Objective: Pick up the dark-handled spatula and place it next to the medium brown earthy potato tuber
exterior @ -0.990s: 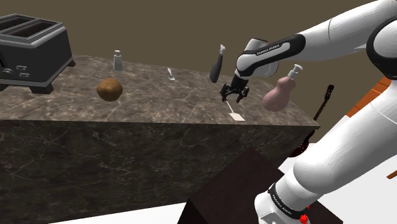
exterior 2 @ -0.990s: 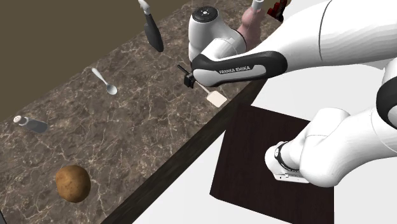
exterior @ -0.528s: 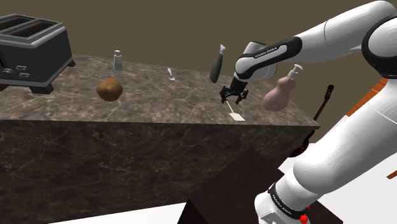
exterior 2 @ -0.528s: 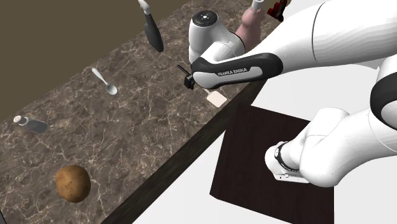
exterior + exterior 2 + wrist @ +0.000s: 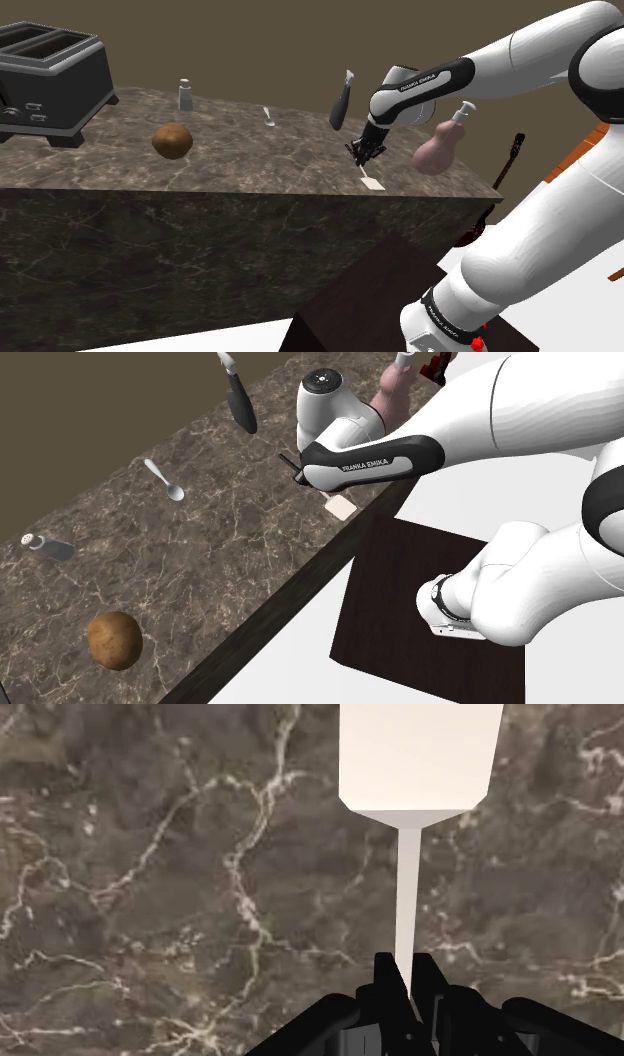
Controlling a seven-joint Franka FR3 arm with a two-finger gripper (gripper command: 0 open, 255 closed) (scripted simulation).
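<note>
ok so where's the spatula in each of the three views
Shoulder view: the spatula lies on the marble counter near its front edge, right of the middle, with its pale blade just below the gripper.
Second exterior view: its blade sits at the counter's edge, upper middle, under the white forearm.
Wrist view: its blade lies beyond the fingertips, with the thin shaft running between them.
Shared landmark: the black gripper.

On counter (image 5: 260,160): spatula (image 5: 372,184), potato (image 5: 172,140) well apart

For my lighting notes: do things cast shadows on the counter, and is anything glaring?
Shoulder view: the potato casts no clear shadow on the counter. Wrist view: the spatula is flat, pale, unshaded; the counter veins are sharp.
</note>
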